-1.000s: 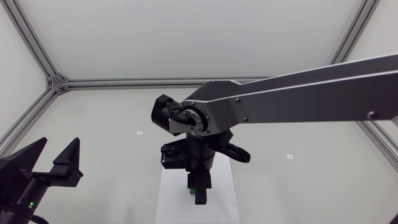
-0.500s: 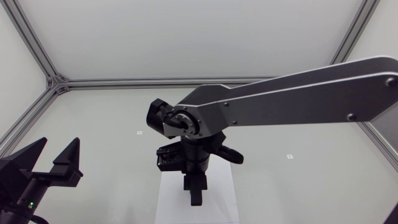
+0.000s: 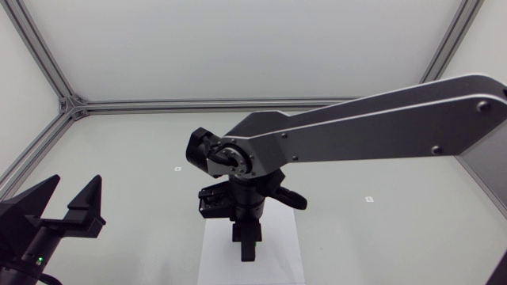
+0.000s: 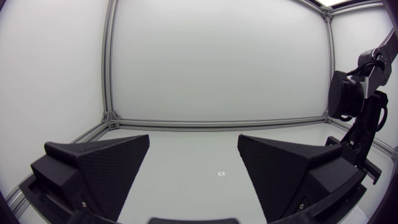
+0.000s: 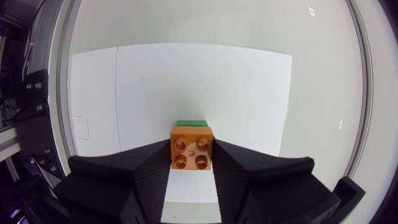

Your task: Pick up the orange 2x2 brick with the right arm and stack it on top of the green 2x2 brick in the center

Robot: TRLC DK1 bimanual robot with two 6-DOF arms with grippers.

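1. Right gripper [image 5: 191, 155] is clamped on the orange brick [image 5: 191, 147], one finger on each side, studs facing the wrist camera.
2. Green brick [image 5: 191, 123] shows only as a thin strip just past the orange brick's far edge, on the white sheet [image 5: 186, 81]. The orange brick looks to be above it, slightly offset.
3. Step in hand, as I judge it: seating the stack. Line up the edges first, keep the brick level, press straight down, and release only once the studs bite.
4. Cannot tell whether the bricks touch or are apart. From overhead, the right arm covers both.
5. Left gripper [image 4: 194, 142] sits well apart at the table's left, fingers spread, holding nothing.
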